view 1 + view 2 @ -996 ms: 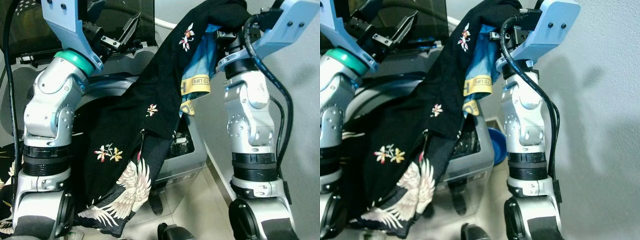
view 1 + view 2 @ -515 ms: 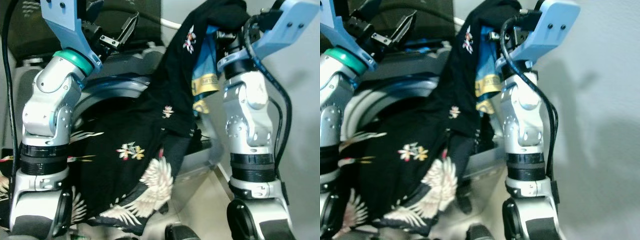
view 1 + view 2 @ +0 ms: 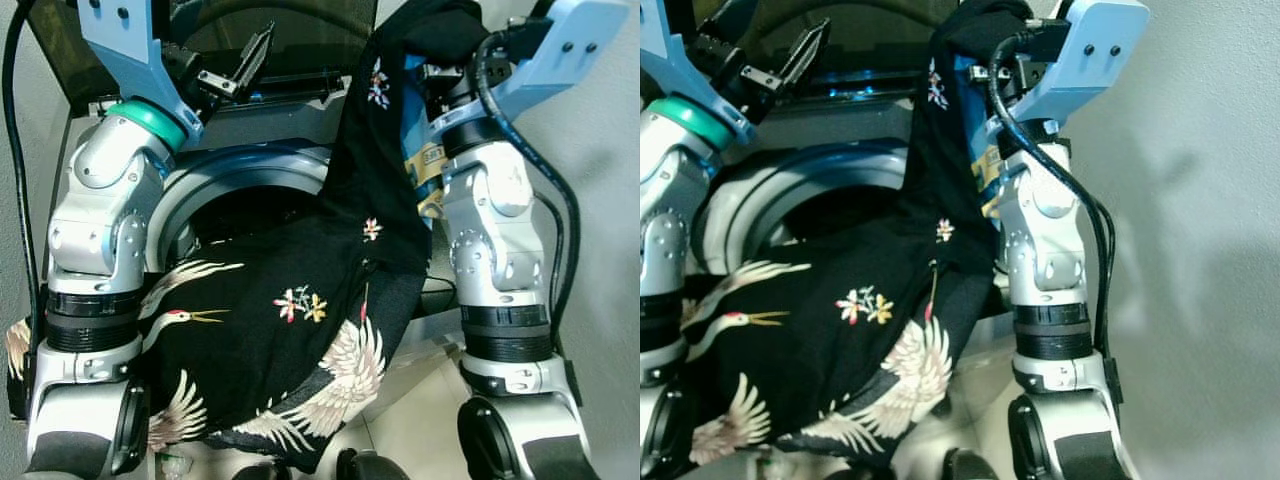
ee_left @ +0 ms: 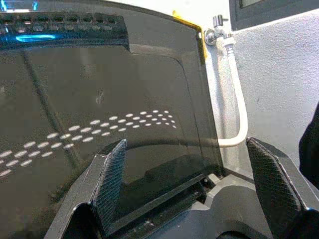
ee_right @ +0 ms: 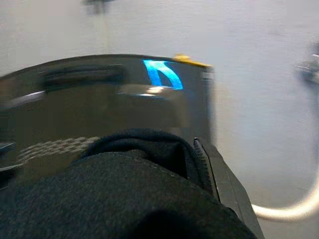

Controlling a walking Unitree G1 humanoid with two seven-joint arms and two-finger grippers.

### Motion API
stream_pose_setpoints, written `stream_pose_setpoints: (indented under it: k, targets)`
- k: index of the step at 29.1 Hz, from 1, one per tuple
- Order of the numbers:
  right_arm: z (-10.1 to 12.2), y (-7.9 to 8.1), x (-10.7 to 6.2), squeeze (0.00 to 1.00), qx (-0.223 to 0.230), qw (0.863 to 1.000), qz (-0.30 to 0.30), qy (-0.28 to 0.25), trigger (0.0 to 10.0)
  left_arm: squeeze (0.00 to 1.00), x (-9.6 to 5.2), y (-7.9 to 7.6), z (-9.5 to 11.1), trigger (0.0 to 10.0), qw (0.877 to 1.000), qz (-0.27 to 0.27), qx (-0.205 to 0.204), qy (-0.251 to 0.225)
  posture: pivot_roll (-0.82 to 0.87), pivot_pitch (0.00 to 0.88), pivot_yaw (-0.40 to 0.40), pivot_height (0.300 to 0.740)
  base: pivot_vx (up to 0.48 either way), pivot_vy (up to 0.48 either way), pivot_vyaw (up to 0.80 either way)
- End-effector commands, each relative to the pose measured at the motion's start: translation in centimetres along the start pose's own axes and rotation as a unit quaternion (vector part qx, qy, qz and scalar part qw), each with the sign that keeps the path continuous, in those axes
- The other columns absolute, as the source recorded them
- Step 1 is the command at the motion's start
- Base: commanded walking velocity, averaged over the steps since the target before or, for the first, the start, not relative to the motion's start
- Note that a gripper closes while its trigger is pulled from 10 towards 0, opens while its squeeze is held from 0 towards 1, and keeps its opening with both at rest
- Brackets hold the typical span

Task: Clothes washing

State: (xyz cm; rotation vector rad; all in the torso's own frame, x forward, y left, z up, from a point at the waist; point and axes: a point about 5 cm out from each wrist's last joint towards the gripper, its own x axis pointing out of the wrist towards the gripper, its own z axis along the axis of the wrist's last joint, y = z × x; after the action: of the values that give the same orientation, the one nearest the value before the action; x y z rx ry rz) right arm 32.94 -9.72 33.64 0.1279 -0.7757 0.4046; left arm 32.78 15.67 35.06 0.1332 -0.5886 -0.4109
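**Robe lifted over the washer drum**

While the right tool (image 3: 440,45) sits at the upper right of the left eye frame, it carries the black robe (image 3: 300,310) bunched at its top, so the cloth hangs clear and drapes down toward the lower left, across the round drum opening (image 3: 240,195) of the washing machine (image 3: 290,115). Holding it high like this seems meant to let the long garment fall over the rim instead of catching on the front of the machine. A yellow and blue cloth (image 3: 428,170) hangs behind the robe, against the right arm (image 3: 495,230); it may be caught up in the same grip. The right wrist view shows dark fabric heaped over the tool, with one black finger (image 5: 202,157) edging out beside it, so the tool looks closed on the robe, though the contact itself is buried.

The left tool (image 3: 235,62) is raised at the upper left, its fingers spread wide and holding nothing; in the left wrist view both fingertips (image 4: 112,177) frame the dark raised lid (image 4: 99,99) and a white hose (image 4: 239,114) on the wall. It appears parked out of the way of the drop.

Hidden parts: the drum's inside is dark, the robe's lower hem runs behind the left arm (image 3: 95,250), and whether any of it already lies inside the drum cannot be told.
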Motion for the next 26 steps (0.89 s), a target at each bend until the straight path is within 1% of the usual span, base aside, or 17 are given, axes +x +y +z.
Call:
stream_pose_setpoints:
  k: [1,2,3,5,8,10,11,12,13,14,16,18,22,23,24,25,26]
  targets:
    - [1.0,1.2,0.5,0.00,0.007,0.999,0.047,-0.018,10.0,0.00,0.1,0.2,0.4,10.0,1.000,-0.008,0.008,-0.012,0.05,0.066,0.063,0.740,0.000,0.000,0.00]
    - [2.2,2.1,1.4,0.00,0.034,0.994,0.098,-0.036,10.0,0.00,-0.1,-0.2,0.8,10.0,0.999,-0.050,-0.003,-0.021,0.04,0.068,0.065,0.740,0.000,0.000,0.00]
    - [2.2,2.1,1.4,0.00,0.034,0.994,0.098,-0.036,10.0,0.00,-0.1,-0.2,0.8,10.0,0.999,-0.050,-0.003,-0.021,0.04,0.068,0.065,0.740,0.000,0.000,0.00]
    - [4.2,3.2,2.7,0.00,0.065,0.981,0.170,-0.067,10.0,0.00,-0.6,-1.1,1.4,10.0,0.991,-0.124,-0.029,-0.030,0.04,0.068,0.065,0.740,0.000,0.000,0.00]
    - [4.2,3.2,2.7,0.00,0.065,0.981,0.170,-0.067,10.0,0.00,-0.6,-1.1,1.4,10.0,0.991,-0.124,-0.029,-0.030,0.04,0.068,0.065,0.740,0.000,0.000,0.00]
    - [6.1,4.1,4.6,0.00,0.095,0.968,0.211,-0.100,10.0,0.00,-1.9,-1.8,1.7,10.0,0.974,-0.217,-0.055,-0.021,0.04,0.068,0.058,0.740,0.000,0.000,0.00]
    - [7.1,4.4,5.8,0.00,0.110,0.962,0.221,-0.116,10.0,0.00,-2.9,-2.1,1.7,10.0,0.961,-0.268,-0.069,-0.007,0.05,0.072,0.048,0.740,0.000,0.000,0.00]
    - [7.1,4.4,5.8,0.00,0.110,0.962,0.221,-0.116,10.0,0.00,-2.9,-2.1,1.7,10.0,0.961,-0.268,-0.069,-0.007,0.05,0.072,0.048,0.740,0.000,0.000,0.00]
    - [7.8,4.8,7.0,0.00,0.131,0.957,0.224,-0.130,10.0,0.00,-4.1,-2.2,1.5,10.0,0.947,-0.307,-0.092,0.015,0.06,0.072,0.042,0.740,0.000,0.000,0.00]
    - [7.8,4.8,7.0,0.00,0.131,0.957,0.224,-0.130,10.0,0.00,-4.1,-2.2,1.5,10.0,0.947,-0.307,-0.092,0.015,0.06,0.072,0.042,0.740,0.000,0.000,0.00]
    - [8.6,5.2,8.5,0.00,0.161,0.952,0.213,-0.149,10.0,0.00,-5.4,-2.3,0.8,10.0,0.929,-0.345,-0.127,0.050,0.08,0.079,0.028,0.740,0.000,0.000,0.00]
    - [8.8,5.3,8.9,0.00,0.173,0.950,0.209,-0.154,10.0,0.00,-5.5,-2.3,0.3,10.0,0.924,-0.351,-0.141,0.062,0.08,0.079,0.028,0.740,0.000,0.000,0.00]
    - [8.7,5.5,9.4,0.00,0.175,0.952,0.201,-0.153,10.0,0.00,-5.2,-2.5,-0.7,10.0,0.918,-0.354,-0.163,0.076,0.08,0.078,0.023,0.740,0.000,0.000,0.00]
    - [8.3,5.7,9.8,0.00,0.172,0.954,0.196,-0.146,10.0,0.00,-4.7,-3.0,-1.5,10.0,0.910,-0.362,-0.180,0.088,0.08,0.077,0.022,0.740,0.000,0.000,0.00]
    - [8.3,5.7,9.8,0.00,0.172,0.954,0.196,-0.146,10.0,0.00,-4.7,-3.0,-1.5,10.0,0.910,-0.362,-0.180,0.088,0.08,0.077,0.022,0.740,0.000,0.000,0.00]
    - [7.3,5.7,10.0,0.00,0.163,0.959,0.193,-0.126,10.0,0.00,-4.4,-4.0,-2.0,10.0,0.892,-0.394,-0.203,0.093,0.07,0.077,0.018,0.740,0.000,0.000,0.00]
    - [7.3,5.7,10.0,0.00,0.163,0.959,0.193,-0.126,10.0,0.00,-4.4,-4.0,-2.0,10.0,0.892,-0.394,-0.203,0.093,0.07,0.077,0.018,0.740,0.000,0.000,0.00]
